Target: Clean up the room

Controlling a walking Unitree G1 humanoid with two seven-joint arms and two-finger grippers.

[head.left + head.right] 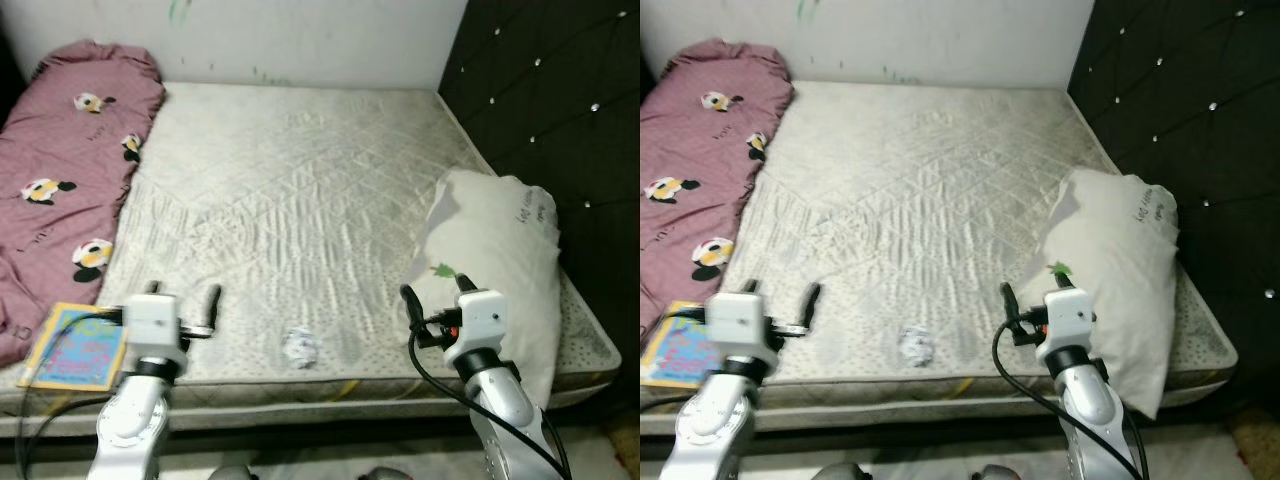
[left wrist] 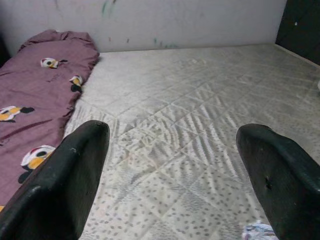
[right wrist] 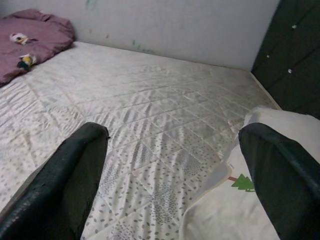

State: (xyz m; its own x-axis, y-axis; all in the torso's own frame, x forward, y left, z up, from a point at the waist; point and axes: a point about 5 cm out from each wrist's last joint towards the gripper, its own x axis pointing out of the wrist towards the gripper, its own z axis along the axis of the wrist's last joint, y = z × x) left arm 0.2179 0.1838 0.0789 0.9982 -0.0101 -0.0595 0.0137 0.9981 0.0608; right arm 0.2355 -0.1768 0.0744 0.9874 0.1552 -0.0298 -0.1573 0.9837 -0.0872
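A small crumpled white paper (image 1: pixel 298 346) lies on the pale quilted mattress (image 1: pixel 300 180) near its front edge, between my two arms. A colourful book (image 1: pixel 75 345) rests at the front left corner, partly on the pink cartoon-print bolster (image 1: pixel 70 170). A white pillow (image 1: pixel 500 270) lies along the right side. My left gripper (image 1: pixel 183 295) is open over the front left of the mattress, beside the book and left of the paper. Open as well, my right gripper (image 1: pixel 435 290) hovers at the pillow's near edge. Neither holds anything. The left wrist view catches the paper (image 2: pixel 257 231) by one finger (image 2: pixel 280 175).
A dark tufted headboard (image 1: pixel 560 90) rises on the right and a white wall (image 1: pixel 300 35) closes the far side. The mattress's front edge (image 1: pixel 330 385) is just below my grippers. In the right wrist view the pillow (image 3: pixel 250 200) lies under one finger.
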